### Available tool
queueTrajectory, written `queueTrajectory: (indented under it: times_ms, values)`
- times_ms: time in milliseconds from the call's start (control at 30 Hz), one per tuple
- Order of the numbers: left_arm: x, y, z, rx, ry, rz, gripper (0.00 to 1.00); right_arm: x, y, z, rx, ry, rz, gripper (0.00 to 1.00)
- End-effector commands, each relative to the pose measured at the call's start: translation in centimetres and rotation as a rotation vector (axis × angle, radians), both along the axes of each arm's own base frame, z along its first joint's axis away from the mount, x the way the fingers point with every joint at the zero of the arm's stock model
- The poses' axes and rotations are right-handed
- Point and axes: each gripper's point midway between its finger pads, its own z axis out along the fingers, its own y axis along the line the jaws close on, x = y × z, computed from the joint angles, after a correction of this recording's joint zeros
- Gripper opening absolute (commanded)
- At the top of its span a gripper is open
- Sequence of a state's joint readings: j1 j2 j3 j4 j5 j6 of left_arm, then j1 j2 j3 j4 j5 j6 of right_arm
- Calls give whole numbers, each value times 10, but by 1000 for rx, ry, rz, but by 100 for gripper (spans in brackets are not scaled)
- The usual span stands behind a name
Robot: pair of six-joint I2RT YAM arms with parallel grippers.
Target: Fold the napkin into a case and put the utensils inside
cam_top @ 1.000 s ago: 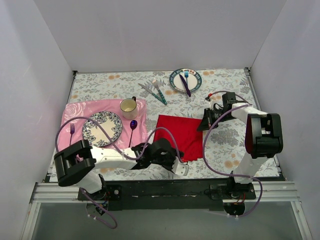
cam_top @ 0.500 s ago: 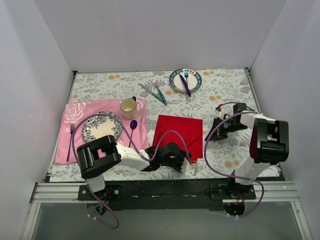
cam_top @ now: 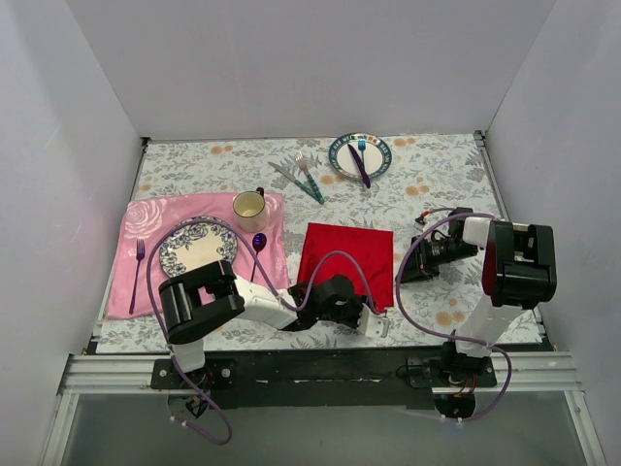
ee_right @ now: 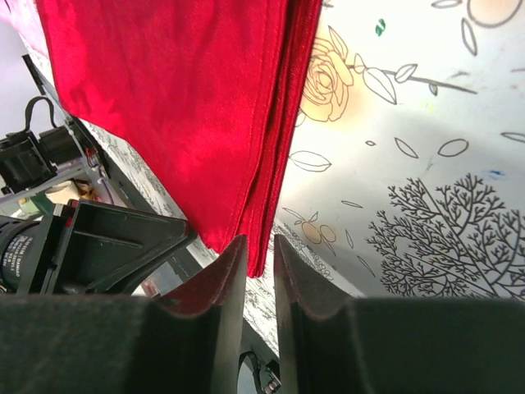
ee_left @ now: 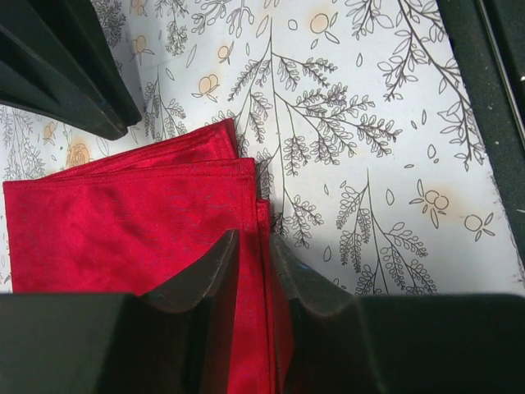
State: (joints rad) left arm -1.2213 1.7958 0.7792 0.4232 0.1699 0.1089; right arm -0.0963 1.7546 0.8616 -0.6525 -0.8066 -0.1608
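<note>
The red napkin lies folded flat in a rectangle at the middle of the table. My left gripper sits low at its near right corner. In the left wrist view its jaws are closing on the napkin along the layered right edge, and red cloth fills the narrow gap. My right gripper rests just right of the napkin, with its jaws a little apart and empty. The napkin's corner lies just beyond those tips. The utensils, a teal-handled fork and knife, lie at the back centre.
A pink placemat at the left carries a patterned plate, a mug, a purple spoon and a small fork. A far plate holds a blue fork and a purple knife. White walls enclose the table.
My right gripper let go of the napkin's right edge, opened a little and drew back to the right. The napkin now lies flat. My left gripper slid right to the near corner and is closing on it.
</note>
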Motion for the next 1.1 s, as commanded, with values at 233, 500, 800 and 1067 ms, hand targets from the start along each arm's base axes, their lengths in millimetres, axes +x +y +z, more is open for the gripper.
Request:
queueTrajectory:
  times_ms: [233,500,800,1067]
  values:
    - [1,-19,23,-64,40,19,4,-9,2,-10,11,51,2,31]
    - [15,-27,27,-92,31,89,0,-12,3,-15,20,78,5,30]
    - [27,-34,32,-123,40,135,0,-13,4,-18,21,87,7,26]
    - [32,-43,30,-136,57,157,0,-13,6,-17,29,83,8,24]
